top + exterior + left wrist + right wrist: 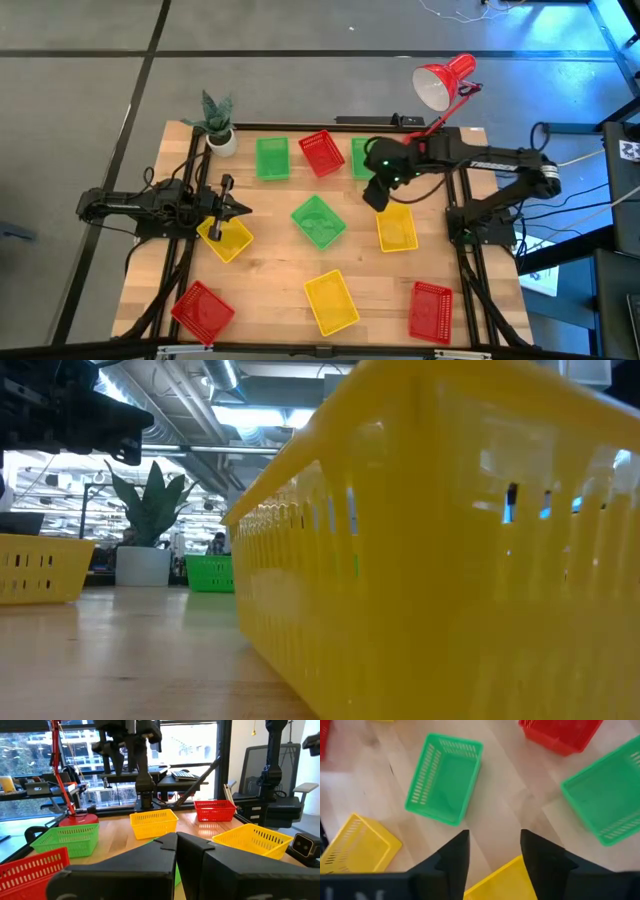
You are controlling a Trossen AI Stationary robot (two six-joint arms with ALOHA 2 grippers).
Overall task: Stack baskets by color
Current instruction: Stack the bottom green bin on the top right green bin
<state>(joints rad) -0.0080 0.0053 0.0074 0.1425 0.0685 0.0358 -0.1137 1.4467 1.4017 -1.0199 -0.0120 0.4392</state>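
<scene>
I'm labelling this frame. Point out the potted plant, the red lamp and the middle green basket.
potted plant [221, 140]: high view, its white pot.
red lamp [436, 86]: high view, its shade.
middle green basket [319, 221]: high view, its floor.

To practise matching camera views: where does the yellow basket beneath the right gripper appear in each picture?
High view: yellow basket, right of centre.
Low view: cannot be picked out.
Left wrist view: centre of the picture.
Right wrist view: bottom edge, centre.
Shared landmark: middle green basket, its neighbour in the high view, also in the right wrist view.
</scene>
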